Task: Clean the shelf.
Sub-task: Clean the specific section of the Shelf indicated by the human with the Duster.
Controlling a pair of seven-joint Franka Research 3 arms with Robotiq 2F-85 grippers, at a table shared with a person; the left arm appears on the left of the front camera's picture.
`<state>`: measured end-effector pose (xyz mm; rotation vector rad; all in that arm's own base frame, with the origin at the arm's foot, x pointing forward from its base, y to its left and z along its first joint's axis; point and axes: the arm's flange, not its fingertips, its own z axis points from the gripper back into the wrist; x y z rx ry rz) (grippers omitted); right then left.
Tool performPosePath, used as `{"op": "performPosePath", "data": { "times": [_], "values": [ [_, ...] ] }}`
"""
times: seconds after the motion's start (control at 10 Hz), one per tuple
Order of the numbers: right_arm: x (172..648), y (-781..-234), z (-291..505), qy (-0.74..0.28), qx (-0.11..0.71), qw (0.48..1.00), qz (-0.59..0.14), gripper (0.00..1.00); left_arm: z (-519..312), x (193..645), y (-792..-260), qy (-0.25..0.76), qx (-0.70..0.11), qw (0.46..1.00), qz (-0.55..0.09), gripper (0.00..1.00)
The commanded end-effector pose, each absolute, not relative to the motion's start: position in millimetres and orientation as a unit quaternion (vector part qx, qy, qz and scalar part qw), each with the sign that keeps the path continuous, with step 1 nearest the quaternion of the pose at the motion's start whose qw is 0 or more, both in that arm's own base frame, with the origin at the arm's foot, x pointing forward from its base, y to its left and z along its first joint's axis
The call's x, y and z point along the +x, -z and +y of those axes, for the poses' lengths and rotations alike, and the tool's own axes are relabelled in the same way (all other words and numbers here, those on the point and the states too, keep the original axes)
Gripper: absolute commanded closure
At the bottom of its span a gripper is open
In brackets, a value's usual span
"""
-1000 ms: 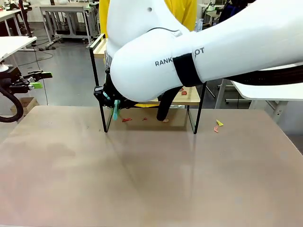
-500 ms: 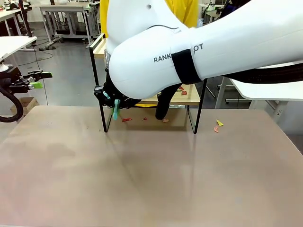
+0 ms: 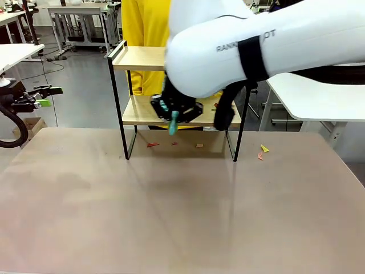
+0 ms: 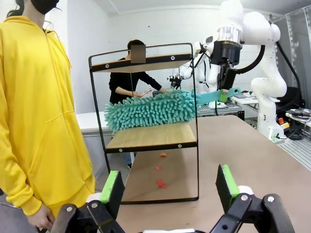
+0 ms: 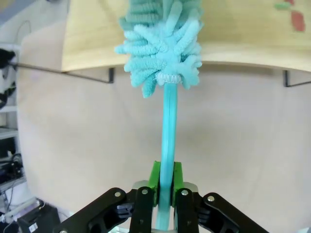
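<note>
Shelf (image 3: 142,58) is standing at the far side of the table (image 3: 171,217), its lower board carrying the teal duster (image 4: 150,109) head and a few coloured scraps (image 5: 296,19). Right gripper (image 5: 164,182) is clamping the duster's handle; left gripper (image 4: 169,187) is hanging wide open, holding nothing. Keeping the head flat while sweeping toward the scraps is looking best.

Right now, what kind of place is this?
Probably a robotics lab or workshop: a white robot arm holds a teal duster to a small shelf, and metal-framed workbenches stand on a bare grey floor behind.
</note>
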<state>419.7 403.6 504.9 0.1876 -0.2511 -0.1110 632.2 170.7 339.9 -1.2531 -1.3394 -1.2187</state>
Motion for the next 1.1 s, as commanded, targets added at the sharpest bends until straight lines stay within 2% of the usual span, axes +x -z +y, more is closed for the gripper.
{"op": "performPosePath", "data": {
  "times": [0.0,0.6,0.8,0.9,1.0],
  "values": [
    [413.6,-499.5,360.2,0.077,0.085,0.987,-0.112,0.87,170.3,630.6,-343.3,0.494,-0.505,0.455,-0.543,0.0],
    [404.6,-516.4,243.0,0.142,0.004,0.982,-0.121,0.87,170.3,630.6,-343.3,0.494,-0.505,0.455,-0.543,0.0],
    [391.5,-526.1,230.8,0.148,-0.024,0.976,-0.157,0.87,170.3,630.6,-343.3,0.494,-0.505,0.455,-0.543,0.0],
    [386.2,-525.5,242.1,0.107,-0.005,0.981,-0.162,0.87,170.3,630.6,-343.3,0.494,-0.505,0.455,-0.543,0.0],
    [402.1,-525.7,244.3,0.133,0.007,0.982,-0.136,0.87,170.3,630.6,-343.3,0.494,-0.505,0.455,-0.543,0.0]
  ]
}}
